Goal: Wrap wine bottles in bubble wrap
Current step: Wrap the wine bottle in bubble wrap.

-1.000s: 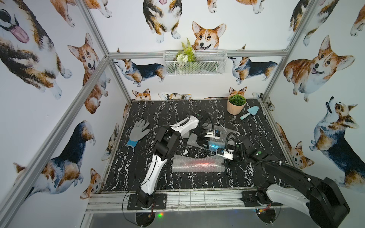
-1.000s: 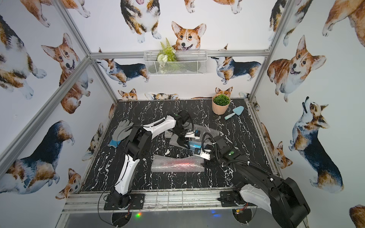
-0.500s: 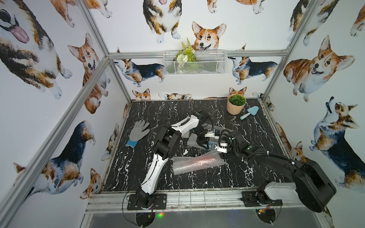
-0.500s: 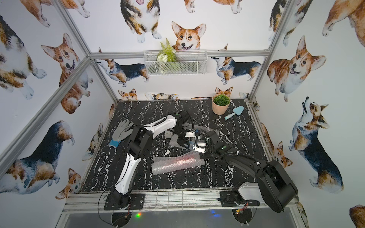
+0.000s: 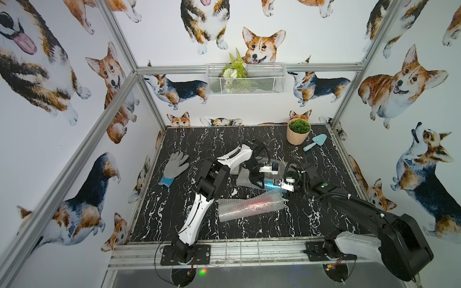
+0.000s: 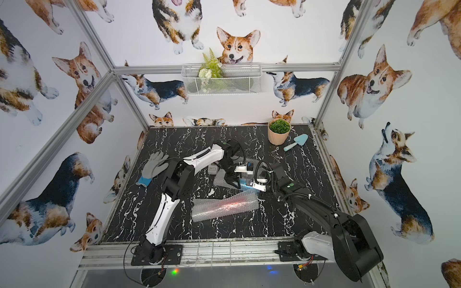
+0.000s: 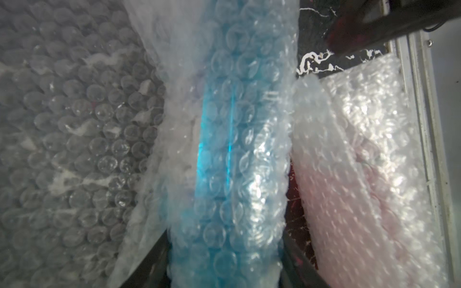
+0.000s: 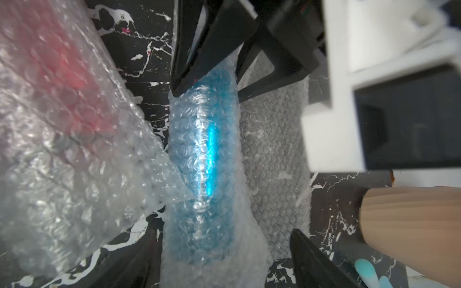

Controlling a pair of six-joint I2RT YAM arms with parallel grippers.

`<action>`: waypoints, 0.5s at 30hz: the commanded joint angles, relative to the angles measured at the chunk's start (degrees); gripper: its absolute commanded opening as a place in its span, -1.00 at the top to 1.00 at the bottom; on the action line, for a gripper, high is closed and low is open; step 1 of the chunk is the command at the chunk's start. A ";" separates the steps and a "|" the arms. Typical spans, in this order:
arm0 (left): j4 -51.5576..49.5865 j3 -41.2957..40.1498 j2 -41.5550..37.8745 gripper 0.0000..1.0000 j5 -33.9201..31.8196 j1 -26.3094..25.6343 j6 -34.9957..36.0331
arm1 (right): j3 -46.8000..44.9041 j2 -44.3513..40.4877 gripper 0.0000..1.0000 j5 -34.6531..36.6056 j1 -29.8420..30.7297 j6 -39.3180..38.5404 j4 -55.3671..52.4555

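Observation:
The blue wine bottle [image 7: 224, 149] lies rolled in bubble wrap [image 8: 272, 154], whose loose flat part spreads on the table beside it. My left gripper [image 7: 224, 249] is shut on this wrapped bottle, fingers pressing both sides. Facing it, my right gripper [image 8: 224, 249] stands open around the roll's other end, with a gap on one side. In both top views the two grippers [image 5: 257, 179] [image 5: 283, 185] meet over the blue bottle [image 5: 269, 184] at mid-table. The red-pink bottle [image 5: 252, 205] lies nearer the front, fully rolled in its own sheet and untouched.
A grey glove [image 5: 174, 165] lies at the left. A potted plant [image 5: 298, 132] and a light blue trowel [image 5: 315, 142] stand at the back right. A grey tape dispenser [image 6: 213, 169] sits half hidden behind my left arm. A wire basket [image 5: 245, 79] hangs on the back wall.
The right gripper left the red-pink roll and came to the blue bottle's end. The red-pink roll has swung, its right end now farther back. The left gripper kept its hold.

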 commanded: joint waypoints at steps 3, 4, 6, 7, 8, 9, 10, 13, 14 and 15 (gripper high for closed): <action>-3.88 1.34 1.37 0.02 0.45 -0.10 -3.16 | -0.02 4.68 -0.67 -0.68 0.43 -0.94 6.07; -4.05 1.31 1.42 0.02 0.53 -0.11 -2.99 | 0.10 5.97 -0.67 -0.23 0.43 -1.25 6.94; -4.05 1.09 1.55 0.02 0.62 -0.02 -2.62 | 0.94 8.50 -0.65 0.01 0.26 -2.24 7.93; -4.25 1.32 1.75 0.02 0.53 0.00 -2.77 | 1.86 9.79 -0.63 -0.34 0.30 -2.32 7.89; -4.59 1.74 2.07 0.02 0.52 -0.02 -2.78 | 2.67 10.78 -0.62 -0.89 0.26 -2.34 7.61; -4.64 2.21 2.48 0.02 0.50 0.06 -3.23 | 3.25 11.77 -0.61 -1.12 0.27 -2.69 7.49; -4.81 2.68 2.94 0.02 0.52 0.16 -3.53 | 3.69 12.85 -0.59 -1.16 0.30 -2.99 7.49; -5.29 3.35 3.39 -0.02 0.89 0.31 -3.60 | 3.67 14.59 -0.50 -2.75 -0.39 -1.88 8.74; -5.25 3.37 3.38 -0.05 1.15 0.33 -3.65 | 3.79 15.04 -0.45 -3.71 -0.53 -1.23 8.89; -5.23 3.41 3.29 -0.09 1.32 0.42 -3.58 | 3.93 15.56 -0.39 -4.63 -0.54 -0.69 8.54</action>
